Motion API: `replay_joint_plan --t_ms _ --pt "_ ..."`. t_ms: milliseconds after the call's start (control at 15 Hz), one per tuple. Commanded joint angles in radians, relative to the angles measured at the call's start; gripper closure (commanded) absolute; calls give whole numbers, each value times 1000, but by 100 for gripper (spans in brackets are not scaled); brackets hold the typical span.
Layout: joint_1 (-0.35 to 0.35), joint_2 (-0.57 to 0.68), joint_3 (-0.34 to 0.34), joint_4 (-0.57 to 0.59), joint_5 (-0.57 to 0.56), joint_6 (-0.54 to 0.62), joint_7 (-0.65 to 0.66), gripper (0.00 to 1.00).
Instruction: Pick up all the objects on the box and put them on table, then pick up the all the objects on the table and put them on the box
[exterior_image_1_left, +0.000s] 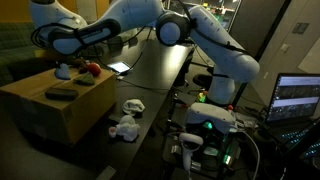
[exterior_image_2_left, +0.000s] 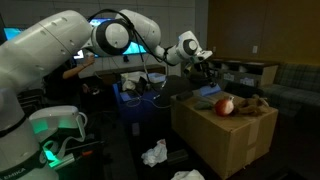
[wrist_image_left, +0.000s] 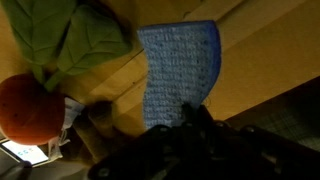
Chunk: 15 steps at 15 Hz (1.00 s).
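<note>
The gripper (wrist_image_left: 192, 125) hangs over the far end of the box (exterior_image_1_left: 50, 115), clenched. In the wrist view the blue piece (wrist_image_left: 178, 65) runs straight into its fingers, so it looks pinched by one edge, probably because a limp knit is easiest to lift that way. Below it on the cardboard lie the red toy (wrist_image_left: 28, 108) and a green leaf-shaped cloth (wrist_image_left: 65, 40), close together. The dark bar (exterior_image_1_left: 62, 93) lies apart, nearer the box's front. On the black table (exterior_image_1_left: 160, 85) I see a pale grey cloth (exterior_image_1_left: 133, 105) and a white fluffy toy (exterior_image_1_left: 125, 127) near the box's corner. They seem set there to keep the box top free. I'd judge the blue piece is being laid down on the box.
</note>
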Motion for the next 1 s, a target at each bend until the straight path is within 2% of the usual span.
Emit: replay_joint_plan --t_ms 0,67,200,267,333,400,467,667,867,933 --pt "-4 141 -22 223 53 -47 -75 98" --pt "-16 170 -1 265 33 -63 -75 98" --pt "-17 214 -5 336 31 -96 -81 98" --pt "-17 226 -6 355 29 -104 -83 66" --pt "-6 228 -40 361 58 -105 -90 64" --pt "-6 239 -43 383 61 -115 -96 58" --pt "-17 233 -18 379 33 -116 -88 49" --pt "-16 205 -18 370 30 -129 -98 27" --pt "-17 155 -9 347 30 -132 -139 5" --pt "-21 128 5 329 38 -129 -175 0"
